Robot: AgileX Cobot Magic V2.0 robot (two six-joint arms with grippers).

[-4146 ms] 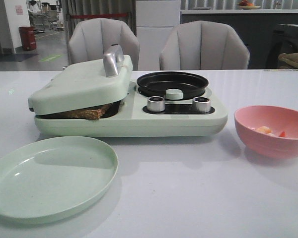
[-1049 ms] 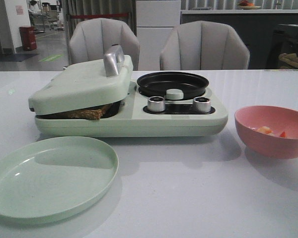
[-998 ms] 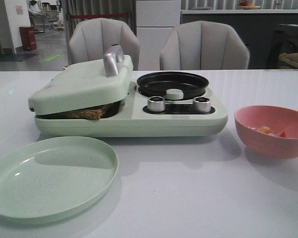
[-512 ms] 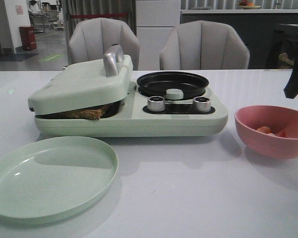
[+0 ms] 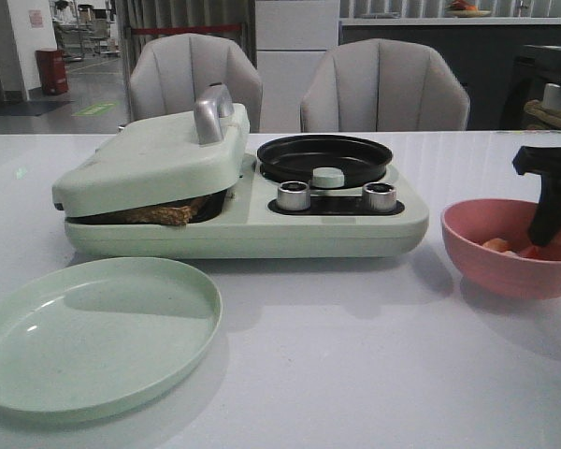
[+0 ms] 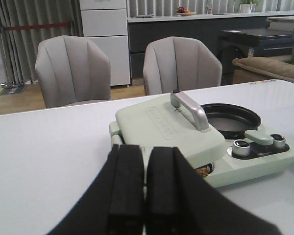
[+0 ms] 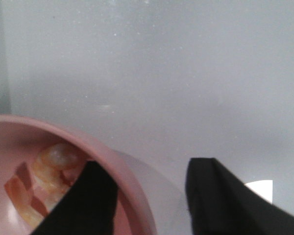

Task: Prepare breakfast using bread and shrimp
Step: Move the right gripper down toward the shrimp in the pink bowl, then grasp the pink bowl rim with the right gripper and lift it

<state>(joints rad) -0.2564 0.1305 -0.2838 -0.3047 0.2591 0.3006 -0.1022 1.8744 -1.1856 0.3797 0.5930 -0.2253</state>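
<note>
Reaching at the frame's right edge, our spread, empty right hand (image 7: 149, 196) straddles the pink bowl's rim (image 5: 467, 220); we should close on it to grip the bowl of curled orange-pink shrimp (image 7: 51, 171). Left hand (image 6: 146, 188) clenched.

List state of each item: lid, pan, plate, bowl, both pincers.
Sandwich press lid: lowered on the bread, not fully shut.
Black pan: empty.
Green plate: empty.
Pink bowl: upright, holds shrimp.
Left pincer: shut, empty.
Right pincer: open, straddling the bowl rim.
</note>
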